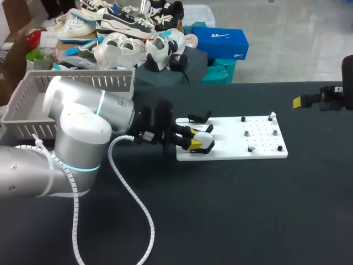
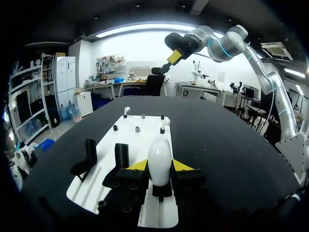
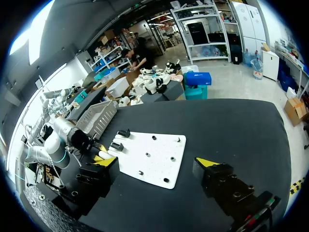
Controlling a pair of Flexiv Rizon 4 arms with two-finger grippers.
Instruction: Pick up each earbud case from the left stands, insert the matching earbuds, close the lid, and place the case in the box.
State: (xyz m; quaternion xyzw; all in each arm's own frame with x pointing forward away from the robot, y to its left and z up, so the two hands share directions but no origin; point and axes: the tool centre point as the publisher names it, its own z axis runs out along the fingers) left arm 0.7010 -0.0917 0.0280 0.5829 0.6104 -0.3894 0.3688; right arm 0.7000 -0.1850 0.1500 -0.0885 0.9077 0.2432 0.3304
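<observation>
My left gripper (image 2: pixel 160 167) hides the lower part of the case (image 2: pixel 160 155), so I cannot tell whether its lid is open or closed. In the head view my left arm (image 1: pixel 83 138) covers the near end of the board (image 1: pixel 237 144). The case is a smooth, glossy white egg shape, standing upright. Both yellow-tipped fingers press its sides, spread only by its width, over the board's stand end. The board is a flat white plate dotted with holes, lying on the matte black table (image 1: pixel 231 210). Three black angled stands (image 2: pixel 88 155) rise from it, one under the case, one just beside my left finger and one further out. I count two small white earbuds (image 2: pixel 127 111) on pegs toward the far end, too small to detail. My right gripper (image 3: pixel 158 165) hangs well apart from the board, fingers spread wide, gripping nothing. One pale slatted basket (image 1: pixel 33 102) stands at the table's left.
</observation>
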